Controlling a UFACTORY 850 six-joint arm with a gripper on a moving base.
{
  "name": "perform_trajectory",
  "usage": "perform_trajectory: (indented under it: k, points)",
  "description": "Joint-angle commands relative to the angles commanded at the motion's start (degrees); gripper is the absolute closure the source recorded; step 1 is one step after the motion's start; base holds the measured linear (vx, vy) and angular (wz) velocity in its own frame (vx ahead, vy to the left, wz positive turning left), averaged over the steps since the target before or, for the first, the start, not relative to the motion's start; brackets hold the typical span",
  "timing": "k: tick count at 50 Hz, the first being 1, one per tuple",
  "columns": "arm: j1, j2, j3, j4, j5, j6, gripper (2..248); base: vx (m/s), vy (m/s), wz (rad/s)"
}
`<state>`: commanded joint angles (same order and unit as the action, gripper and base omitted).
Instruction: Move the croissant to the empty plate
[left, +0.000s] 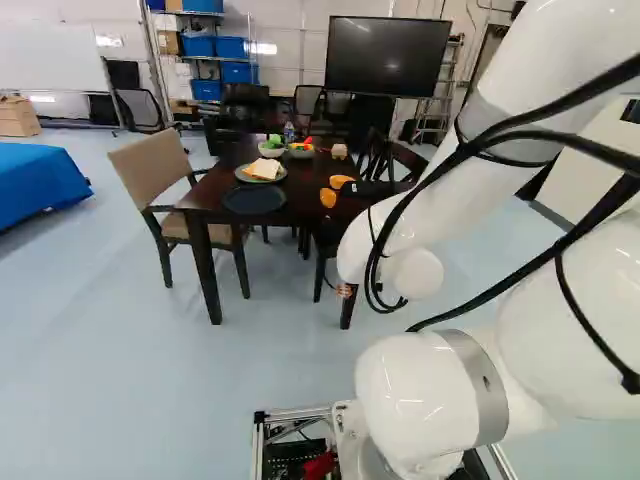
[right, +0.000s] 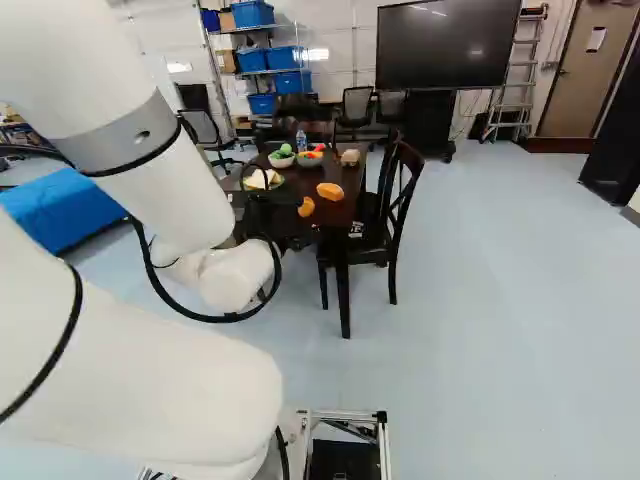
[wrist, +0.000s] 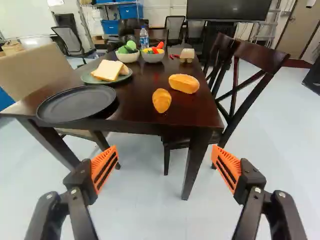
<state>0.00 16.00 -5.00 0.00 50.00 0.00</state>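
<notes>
While the gripper (right: 266, 214) points toward the table (wrist: 140, 95), its two fingers stand wide apart. The croissant (wrist: 161, 100) lies ahead of them on the tabletop, close to the near edge and nearer the near right corner than the left. Just beyond it, toward the right edge, sits a bread roll (wrist: 184, 83), a little apart from the croissant. The dark plate (wrist: 75, 104) rests bare by the near left corner. Past that, toward the left edge, a green plate (wrist: 87, 78) carries bread slices (wrist: 108, 70). Farther along stand two bowls (wrist: 127, 57) of colourful food, with a bottle (wrist: 144, 38) behind them, and a pale carton (wrist: 187, 55) toward the right edge. A dark chair (wrist: 257, 57) stands at the right side.
</notes>
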Motion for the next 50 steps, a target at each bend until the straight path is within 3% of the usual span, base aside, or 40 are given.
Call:
perform_trajectory:
  k: [50]
  points:
    - [0.00, 0.00, 0.00, 0.00, 0.00, 0.00, 3, 0.135, -0.001, -0.016]
